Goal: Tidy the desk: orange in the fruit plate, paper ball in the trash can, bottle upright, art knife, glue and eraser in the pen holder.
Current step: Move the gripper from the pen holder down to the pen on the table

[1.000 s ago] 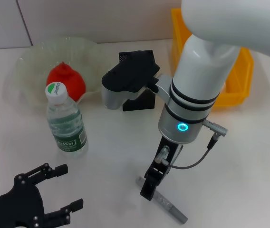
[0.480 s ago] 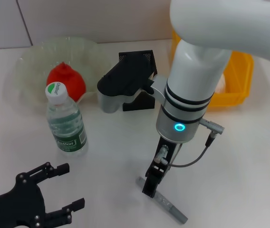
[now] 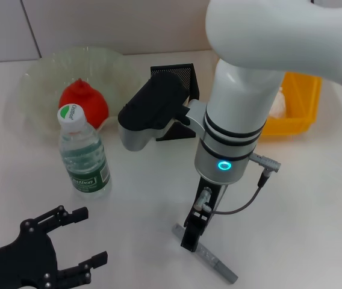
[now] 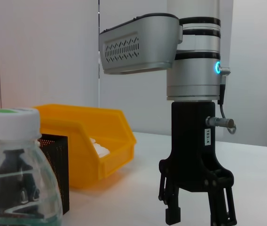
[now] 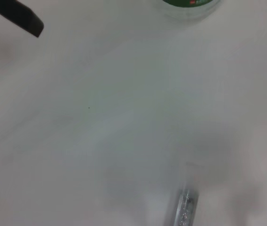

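While my right gripper hangs with fingers parted just above the art knife on the desk, I judge pickup next: lower squarely, close; left gripper idles open.

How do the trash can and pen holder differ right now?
Colour: the trash can is bright yellow solid plastic; the pen holder is black see-through mesh.
Shape: the trash can is a wide rectangular bin; the pen holder is a narrower square-sided cup.
Contents: something white lies in the trash can; nothing shows in the pen holder, though the right arm hides much of it.
Shared: both stand upright, open-topped, at the table's far side.
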Action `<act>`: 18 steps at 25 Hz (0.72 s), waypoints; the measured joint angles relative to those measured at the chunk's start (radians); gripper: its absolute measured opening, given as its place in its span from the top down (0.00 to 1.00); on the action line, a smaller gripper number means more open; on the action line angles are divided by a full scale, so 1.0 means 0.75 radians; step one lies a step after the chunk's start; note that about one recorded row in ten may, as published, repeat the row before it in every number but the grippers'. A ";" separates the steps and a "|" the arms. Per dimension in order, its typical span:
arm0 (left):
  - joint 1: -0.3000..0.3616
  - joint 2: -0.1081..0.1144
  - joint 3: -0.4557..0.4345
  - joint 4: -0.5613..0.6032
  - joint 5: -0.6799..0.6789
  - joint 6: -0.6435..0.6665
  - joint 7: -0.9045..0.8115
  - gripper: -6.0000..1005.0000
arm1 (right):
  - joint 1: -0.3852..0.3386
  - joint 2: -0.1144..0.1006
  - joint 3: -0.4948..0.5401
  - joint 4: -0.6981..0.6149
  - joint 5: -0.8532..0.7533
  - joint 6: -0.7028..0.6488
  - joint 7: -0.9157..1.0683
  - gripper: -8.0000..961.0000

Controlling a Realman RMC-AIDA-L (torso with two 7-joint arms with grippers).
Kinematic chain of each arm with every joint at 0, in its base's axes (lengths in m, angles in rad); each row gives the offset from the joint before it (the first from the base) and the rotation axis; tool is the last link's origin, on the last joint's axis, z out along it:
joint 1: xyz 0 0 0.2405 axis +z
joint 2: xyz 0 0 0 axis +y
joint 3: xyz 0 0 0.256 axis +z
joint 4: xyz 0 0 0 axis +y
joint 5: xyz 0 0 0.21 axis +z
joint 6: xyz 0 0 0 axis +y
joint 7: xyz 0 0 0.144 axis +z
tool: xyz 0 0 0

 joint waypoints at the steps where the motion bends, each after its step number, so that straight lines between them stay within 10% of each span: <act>1: 0.000 0.000 0.000 -0.001 0.000 0.000 0.000 0.19 | 0.000 0.000 0.000 0.000 0.001 0.002 0.000 0.21; 18: 0.002 0.000 0.002 -0.002 0.000 -0.001 0.000 0.19 | -0.004 0.000 -0.055 0.010 0.007 0.059 0.000 0.23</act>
